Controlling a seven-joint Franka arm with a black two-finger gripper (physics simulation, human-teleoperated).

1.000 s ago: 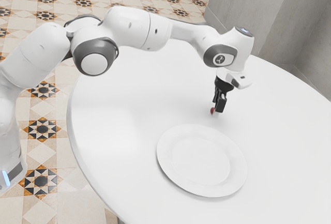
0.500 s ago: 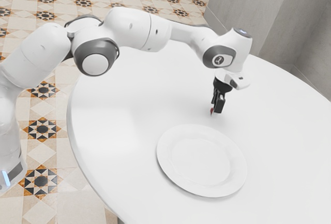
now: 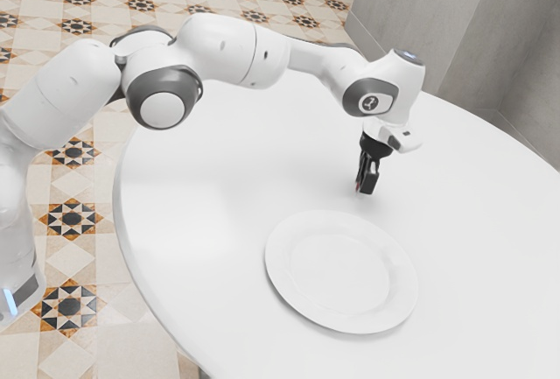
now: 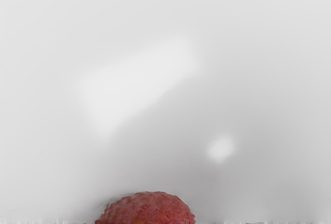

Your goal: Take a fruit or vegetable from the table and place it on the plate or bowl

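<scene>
Exterior view shows the hand (image 3: 366, 185) still open around the small bumpy red fruit (image 4: 147, 209), low over the worktop (image 3: 201, 195) just past the far rim of the plate (image 3: 341, 271), so it looks ready to grip the fruit and lift it across onto the plate.

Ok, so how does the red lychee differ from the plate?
The lychee is red and bumpy; the plate is white and smooth. The lychee is tiny; the plate is far wider. The lychee is at the tip of the claw; the plate lies flat on the table, apart from it. Both are rounded.
</scene>
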